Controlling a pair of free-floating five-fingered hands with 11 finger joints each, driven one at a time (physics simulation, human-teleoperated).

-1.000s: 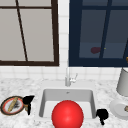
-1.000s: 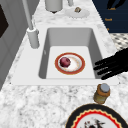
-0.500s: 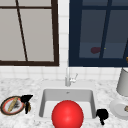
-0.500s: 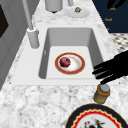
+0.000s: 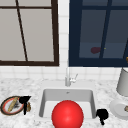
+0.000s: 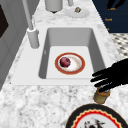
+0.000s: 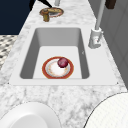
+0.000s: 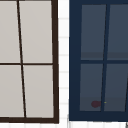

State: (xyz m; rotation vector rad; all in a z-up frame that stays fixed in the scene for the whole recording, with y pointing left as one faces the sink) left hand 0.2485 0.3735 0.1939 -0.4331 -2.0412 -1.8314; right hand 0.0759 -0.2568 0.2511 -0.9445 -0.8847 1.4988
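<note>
The left hand has moved down since the earlier frames; left robot hand (image 6: 113, 76), fingers straight and released, hovers above a small brown jar (image 6: 101, 95) on the tabletop (image 6: 37, 105) beside a patterned plate (image 6: 97, 117); right robot hand (image 5: 102, 115), grasp indiscernible, hangs at the sink (image 5: 67, 96) edge.

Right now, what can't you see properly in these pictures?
- Sink floor, front view: a big red ball covers it.
- Small jar, left side view: the left hand covers its top.
- Patterned plate, left side view: cut off by the bottom edge.
- Food on the white plate, front view: cut off by the right edge.
- Right hand, front view: too dark to read.
</note>
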